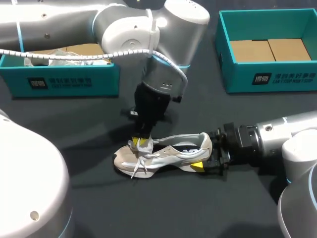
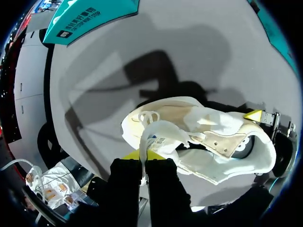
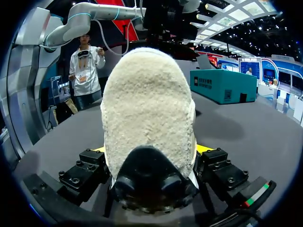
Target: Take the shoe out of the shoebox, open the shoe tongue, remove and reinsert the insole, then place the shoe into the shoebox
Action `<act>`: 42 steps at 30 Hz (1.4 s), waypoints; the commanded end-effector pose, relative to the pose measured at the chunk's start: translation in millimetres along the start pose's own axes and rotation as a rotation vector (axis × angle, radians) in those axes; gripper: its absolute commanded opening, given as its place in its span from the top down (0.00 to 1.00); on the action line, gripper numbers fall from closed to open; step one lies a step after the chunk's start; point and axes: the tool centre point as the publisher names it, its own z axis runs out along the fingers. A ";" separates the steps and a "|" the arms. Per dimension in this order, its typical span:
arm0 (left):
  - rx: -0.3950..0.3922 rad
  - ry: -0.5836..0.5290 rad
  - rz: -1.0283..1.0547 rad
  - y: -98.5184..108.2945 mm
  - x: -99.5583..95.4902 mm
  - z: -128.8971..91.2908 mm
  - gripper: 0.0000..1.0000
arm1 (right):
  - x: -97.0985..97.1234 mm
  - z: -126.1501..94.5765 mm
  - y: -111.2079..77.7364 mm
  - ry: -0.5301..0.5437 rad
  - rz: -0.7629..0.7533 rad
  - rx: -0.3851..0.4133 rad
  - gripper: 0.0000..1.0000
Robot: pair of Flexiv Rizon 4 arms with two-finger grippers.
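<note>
Because the tongue must be lifted clear before the insole can come out, the shoe (image 1: pixel 166 156) lies on its sole on the table (image 1: pixel 198 208), lower middle of the head view, well apart from the teal shoebox (image 1: pixel 267 74) at upper right. At the heel, the right gripper (image 3: pixel 151 150) is closed on the shoe from both sides, seemingly to anchor it. Entering from the upper left, the left gripper (image 2: pixel 144 158) pinches the tongue (image 2: pixel 161 135) between its yellow tips, likely to pull it open. The insole sits inside, as its dark surface with a white logo shows through the opening. The left arm partly hides a second teal box (image 1: pixel 64 82) at upper left.
</note>
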 end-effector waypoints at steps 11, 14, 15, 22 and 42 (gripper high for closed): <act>0.022 -0.073 -0.044 -9.3 -0.9 29.0 0.64 | 0.8 -0.3 0.6 -0.001 0.000 0.002 1.00; 0.024 -0.091 -0.052 -11.2 -3.7 33.0 0.58 | 0.8 -0.3 0.6 -0.001 0.000 0.002 1.00; 0.028 -0.097 -0.057 -11.6 -5.2 34.3 0.56 | 0.8 -0.3 0.6 -0.001 0.000 0.002 1.00; 0.051 -0.134 -0.063 -14.9 -18.9 35.1 0.50 | 0.8 -0.3 0.6 -0.001 0.000 0.002 1.00; 0.171 0.057 0.247 -10.4 -56.7 -41.3 0.51 | 0.8 -0.3 0.6 -0.001 0.000 0.002 1.00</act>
